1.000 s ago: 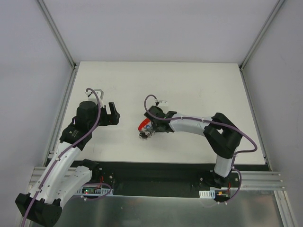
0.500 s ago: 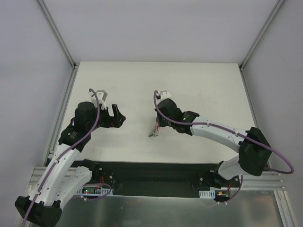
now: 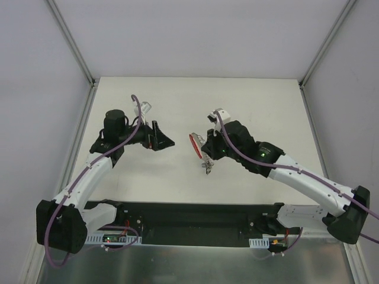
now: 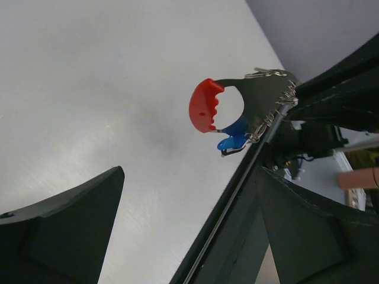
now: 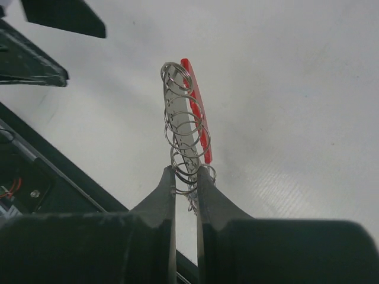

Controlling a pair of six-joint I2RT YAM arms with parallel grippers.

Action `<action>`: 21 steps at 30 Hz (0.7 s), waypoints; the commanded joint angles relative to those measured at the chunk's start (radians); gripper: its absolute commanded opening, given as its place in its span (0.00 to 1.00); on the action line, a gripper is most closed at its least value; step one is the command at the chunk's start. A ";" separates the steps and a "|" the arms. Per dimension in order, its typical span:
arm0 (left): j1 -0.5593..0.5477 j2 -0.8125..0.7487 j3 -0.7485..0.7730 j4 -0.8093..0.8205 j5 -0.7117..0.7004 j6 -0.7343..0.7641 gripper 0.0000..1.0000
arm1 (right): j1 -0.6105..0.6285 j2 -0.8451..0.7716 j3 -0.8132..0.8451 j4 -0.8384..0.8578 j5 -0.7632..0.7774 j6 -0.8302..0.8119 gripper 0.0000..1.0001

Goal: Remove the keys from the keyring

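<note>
My right gripper [image 3: 205, 152] is shut on the keyring [image 3: 200, 148] and holds it up above the table. In the right wrist view the fingers [image 5: 163, 192] pinch a stack of thin silvery wire rings [image 5: 182, 118], with the red tag [image 5: 196, 106] edge-on behind them. Small silvery keys [image 3: 208, 167] hang below the gripper. My left gripper [image 3: 165, 141] is open and empty, a short way left of the keyring and pointing at it. The left wrist view shows the red tag [image 4: 205, 105], a grey metal piece [image 4: 263, 94] and a small blue part [image 4: 234, 133] beyond the open fingers [image 4: 71, 236].
The white table [image 3: 249, 106] has grey walls on three sides. A black strip and metal rail [image 3: 195, 216] with the arm bases run along the near edge.
My right gripper has lifted the keyring off the table and carried it up and to the right. My left gripper has swung right toward it.
</note>
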 commanded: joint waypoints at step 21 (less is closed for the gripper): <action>-0.174 0.401 0.050 1.332 0.528 -0.604 0.96 | 0.016 -0.191 0.173 0.140 -0.206 0.083 0.01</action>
